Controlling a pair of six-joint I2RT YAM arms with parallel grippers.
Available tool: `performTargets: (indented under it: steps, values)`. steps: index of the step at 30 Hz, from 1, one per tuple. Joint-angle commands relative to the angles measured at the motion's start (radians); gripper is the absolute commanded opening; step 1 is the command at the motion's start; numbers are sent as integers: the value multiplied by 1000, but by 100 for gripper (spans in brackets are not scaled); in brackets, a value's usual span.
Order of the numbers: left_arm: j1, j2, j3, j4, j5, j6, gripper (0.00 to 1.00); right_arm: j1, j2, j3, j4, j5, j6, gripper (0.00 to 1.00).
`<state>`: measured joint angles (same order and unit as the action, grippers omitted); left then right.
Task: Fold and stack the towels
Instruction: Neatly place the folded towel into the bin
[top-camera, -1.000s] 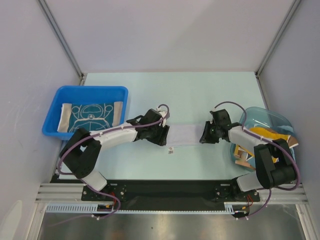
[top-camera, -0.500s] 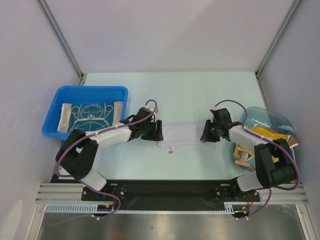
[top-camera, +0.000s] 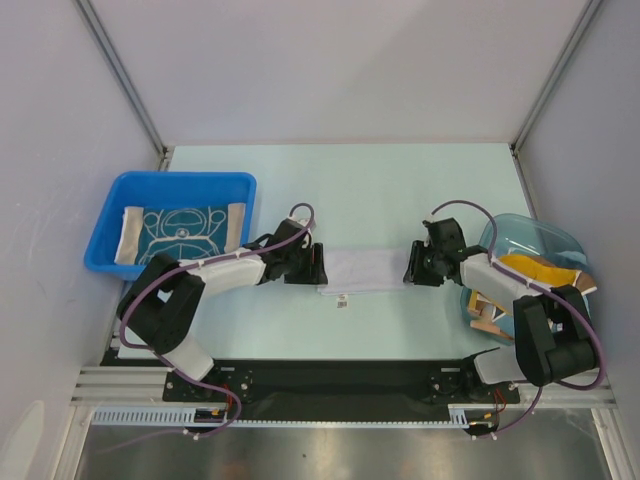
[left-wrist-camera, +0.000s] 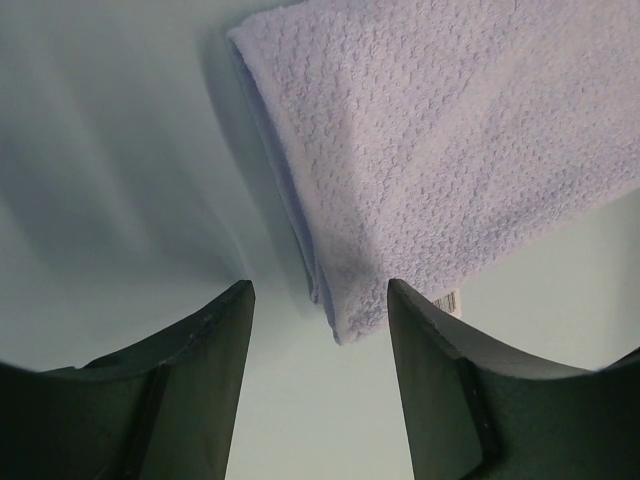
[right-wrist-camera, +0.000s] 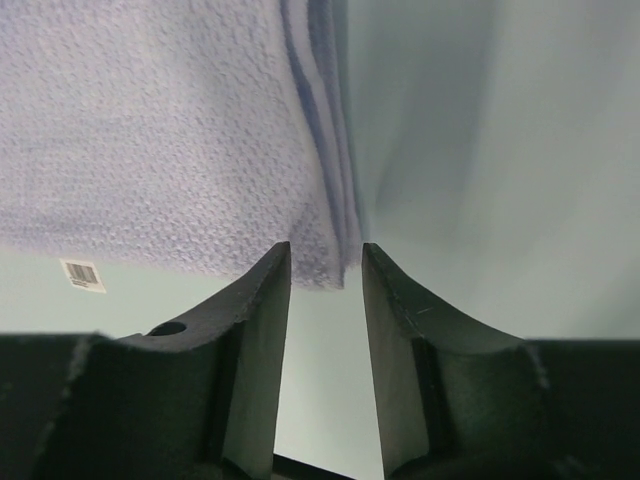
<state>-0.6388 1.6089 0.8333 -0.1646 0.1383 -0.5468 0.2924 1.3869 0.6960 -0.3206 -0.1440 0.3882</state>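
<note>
Left hand (top-camera: 316, 266) had slid back off the pale lavender waffle-weave towel (top-camera: 366, 270), baring its left end.
The towel lay as a folded strip mid-counter (top-camera: 400, 190), toward the near edge, with a hand at each end. The left was spread wide astride a corner; the right hand (top-camera: 411, 268) was narrowly parted, gripping nothing. A clean fold likely needed every layer caught before lifting, with the edges kept square.

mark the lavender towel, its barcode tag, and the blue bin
lavender towel (top-camera: 365, 270), top external view, cloth's middle
barcode tag (top-camera: 343, 299), top external view, tag's centre
blue bin (top-camera: 185, 178), top external view, far rim
</note>
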Motion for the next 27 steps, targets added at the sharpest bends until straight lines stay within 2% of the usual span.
performTargets:
  steps: [1, 4, 7, 8, 11, 13, 15, 17, 21, 23, 25, 27]
  values:
    - [-2, -35, 4, 24, 12, -28, 61, 2, -23, 23, -44, 40, -23, 41]
    - [1, -30, 16, -1, -9, -33, 61, 2, -2, 14, -40, 38, -28, 46]
    - [5, -27, 15, -9, -16, -35, 61, 4, 17, -10, -26, 41, -37, 44]
    - [5, -30, 13, -9, -16, -35, 60, 2, 20, -18, -17, 37, -35, 41]
    - [5, -41, 7, -3, -3, -36, 58, 1, 15, -50, 18, 1, -22, 19]
    - [5, -49, 6, 10, 26, -41, 56, 1, 5, -55, 28, 6, -15, 11]
    - [5, -52, 4, 17, 44, -45, 52, -6, -3, -58, 28, 9, -9, 8]
    - [5, -53, 4, 19, 60, -51, 48, -10, -8, -62, 31, -2, -9, 4]
    - [5, -29, 4, 13, 46, -59, 24, -16, 4, -67, 40, -14, -8, 1]
    - [5, -18, -8, 20, 46, -67, 17, -19, 11, -67, 38, -12, -8, 1]
    - [5, -10, -28, 34, 52, -73, 11, -21, 14, -66, 40, -12, -8, 1]
    - [5, -15, -36, 36, 50, -84, 14, -24, 11, -66, 38, -9, -6, 3]
